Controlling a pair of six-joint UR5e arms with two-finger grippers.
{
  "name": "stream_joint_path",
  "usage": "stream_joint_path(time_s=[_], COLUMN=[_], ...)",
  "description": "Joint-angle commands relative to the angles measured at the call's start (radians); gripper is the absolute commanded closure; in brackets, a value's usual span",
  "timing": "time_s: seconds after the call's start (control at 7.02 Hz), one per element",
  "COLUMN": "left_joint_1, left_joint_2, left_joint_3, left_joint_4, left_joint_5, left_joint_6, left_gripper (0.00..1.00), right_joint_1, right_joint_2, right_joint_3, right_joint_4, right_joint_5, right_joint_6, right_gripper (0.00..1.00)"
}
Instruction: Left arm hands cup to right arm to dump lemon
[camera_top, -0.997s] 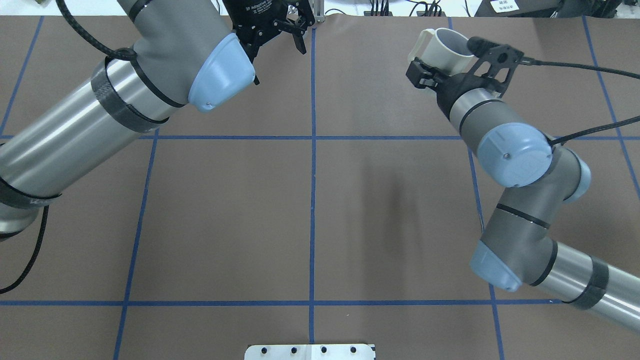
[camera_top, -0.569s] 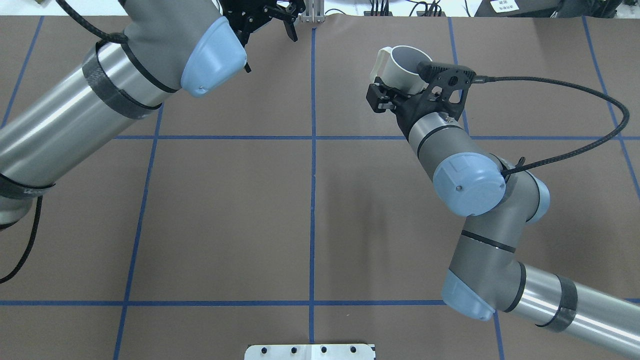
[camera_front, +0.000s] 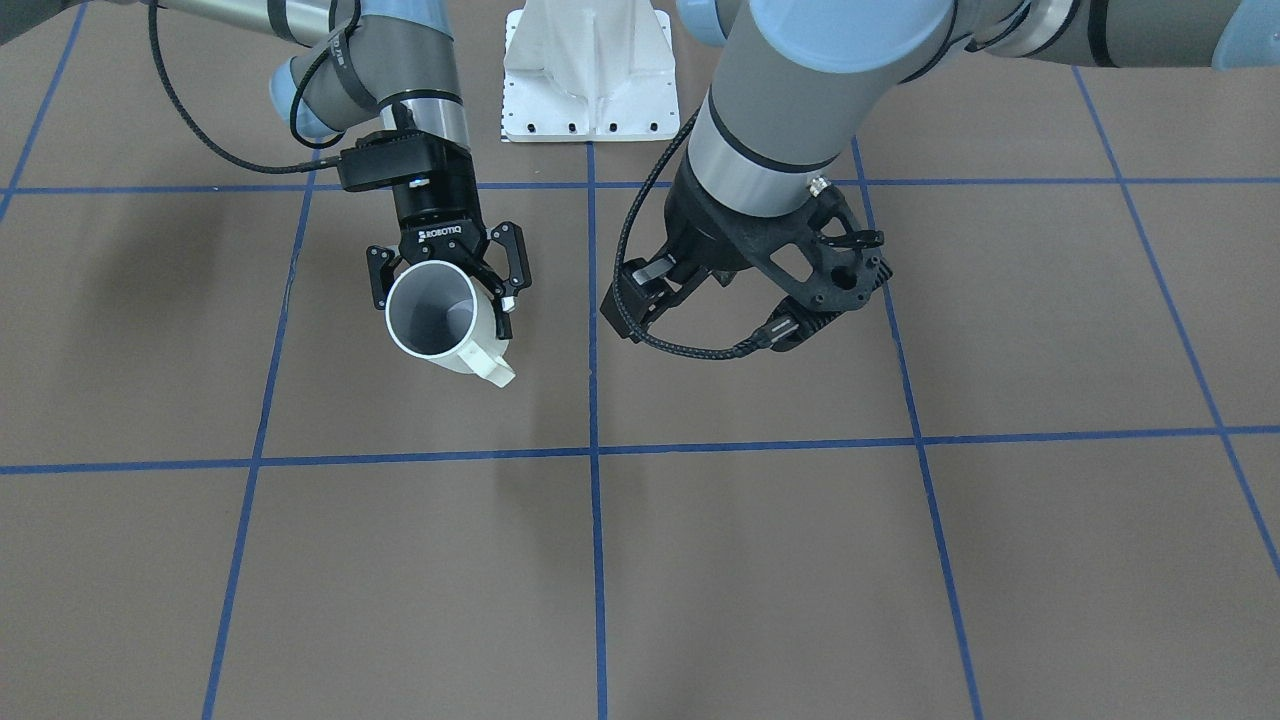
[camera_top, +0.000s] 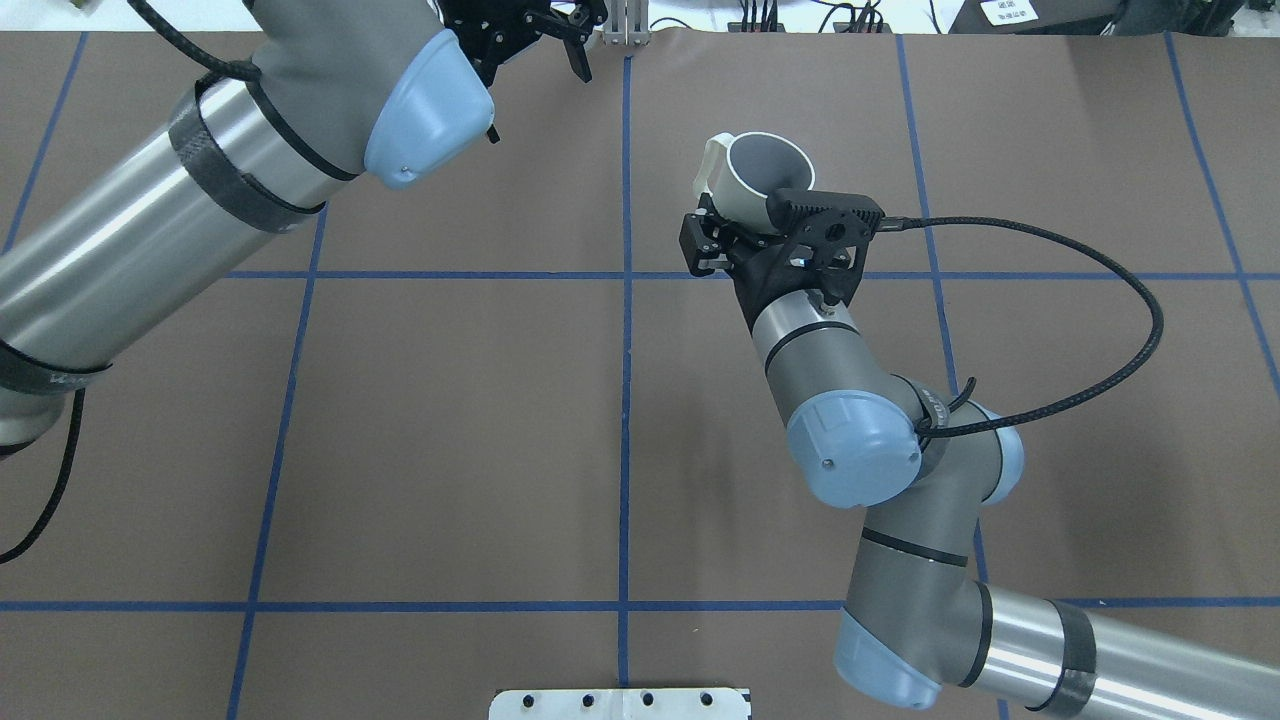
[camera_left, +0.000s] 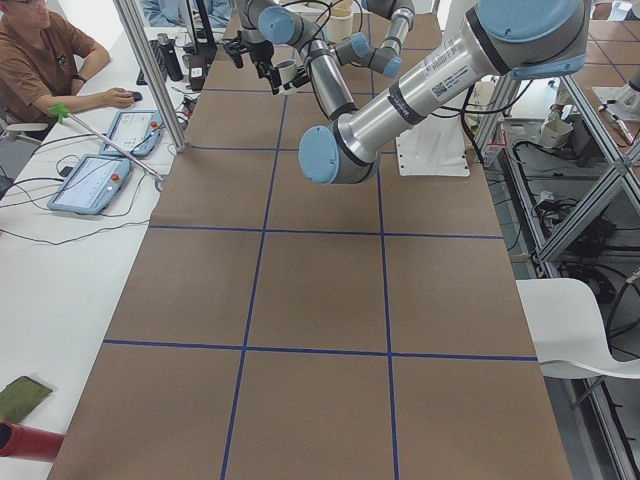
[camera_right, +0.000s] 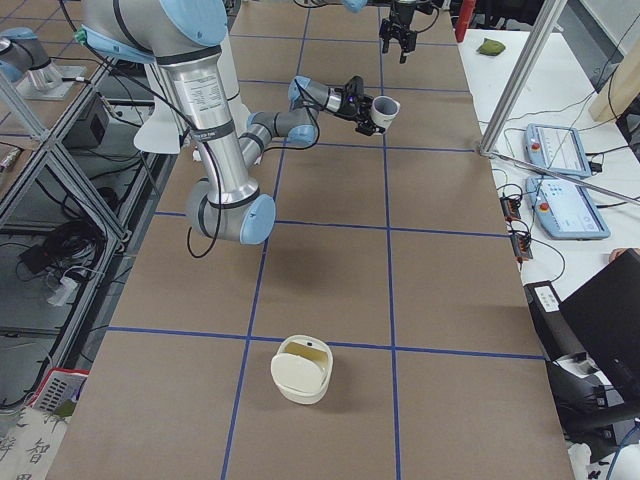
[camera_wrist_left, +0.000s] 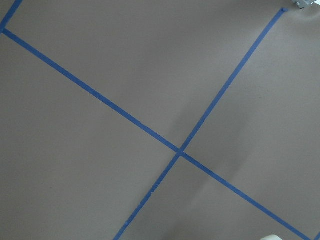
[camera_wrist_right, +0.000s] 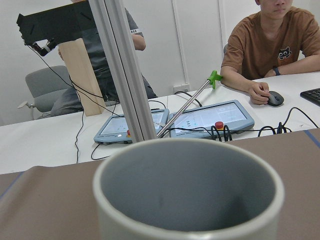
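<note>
The cream-white cup (camera_top: 752, 172) hangs above the table in my right gripper (camera_top: 735, 215), which is shut on its body. In the front view the cup (camera_front: 440, 325) tilts its mouth toward the camera, handle at the lower right, between the right gripper's (camera_front: 445, 295) fingers. Its grey inside looks empty there and in the right wrist view (camera_wrist_right: 187, 187). No lemon shows in any view. My left gripper (camera_top: 535, 40) is open and empty at the table's far edge, left of the cup; in the front view it (camera_front: 635, 300) is well apart from the cup.
The brown table (camera_top: 450, 430) carries blue tape grid lines. A white round container (camera_right: 300, 370) with a yellowish inside stands near the table's right end. A metal post (camera_right: 520, 80), tablets (camera_right: 560, 150) and seated operators (camera_left: 40, 60) lie beyond the far edge.
My right arm has carried the cup leftward and nearer, from the far right to just right of the centre line. My left gripper drew back slightly toward the far edge, still open.
</note>
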Motion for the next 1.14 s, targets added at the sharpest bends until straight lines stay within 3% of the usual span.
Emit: stream_joint_path(time_s=[0.0,0.43,1.0], left_joint_1=[0.001,0.004,0.018], left_joint_2=[0.000,-0.005,-0.025], left_joint_3=[0.003,0.017,0.040], left_joint_4=[-0.001,-0.001,0.000], left_joint_5=[0.000,0.000,0.001], left_joint_6=[0.000,0.000,-0.001], left_gripper=[0.00,0.00,0.00], right_joint_1=[-0.036,-0.089,-0.101], right_joint_2=[0.030,0.045,0.096], right_joint_3=[-0.022,-0.067,-0.050], right_joint_4=[0.001,-0.003,-0.088], right_joint_5=[-0.041,-0.087,-0.084], right_joint_6=[0.001,-0.071,-0.298], right_gripper=[1.00,1.00,1.00])
